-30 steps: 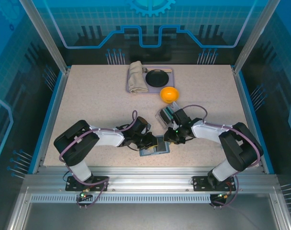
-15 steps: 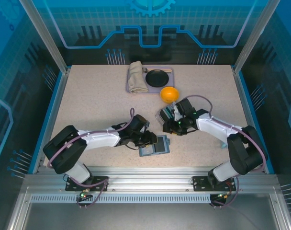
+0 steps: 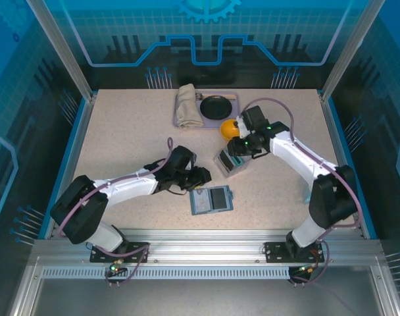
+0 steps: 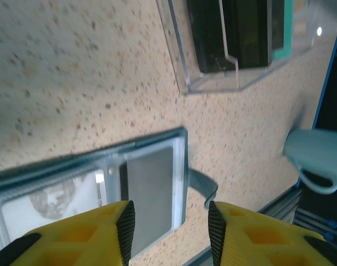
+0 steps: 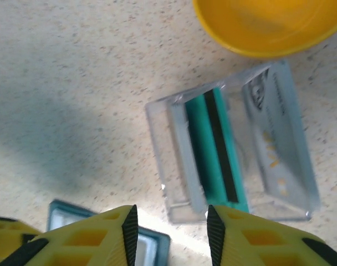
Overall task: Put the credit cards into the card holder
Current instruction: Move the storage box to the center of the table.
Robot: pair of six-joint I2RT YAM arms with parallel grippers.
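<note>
- From above, the slate-blue card holder (image 3: 211,199) lies open on the tabletop (image 3: 121,138) near the front edge, its pockets too small to read.
- The left wrist view shows a grey card (image 4: 151,191) tucked in one pocket. The left gripper (image 4: 168,227) hangs over it, fingers apart and empty.
- The right gripper (image 5: 171,227), likewise parted and empty, hovers above a clear case (image 5: 163,144) containing a green credit card (image 5: 213,147) and a silvery card (image 5: 276,133).
- The yellow bowl (image 5: 268,27) is cut off at the frame edge; from above the right arm (image 3: 292,153) hides part of it.
</note>
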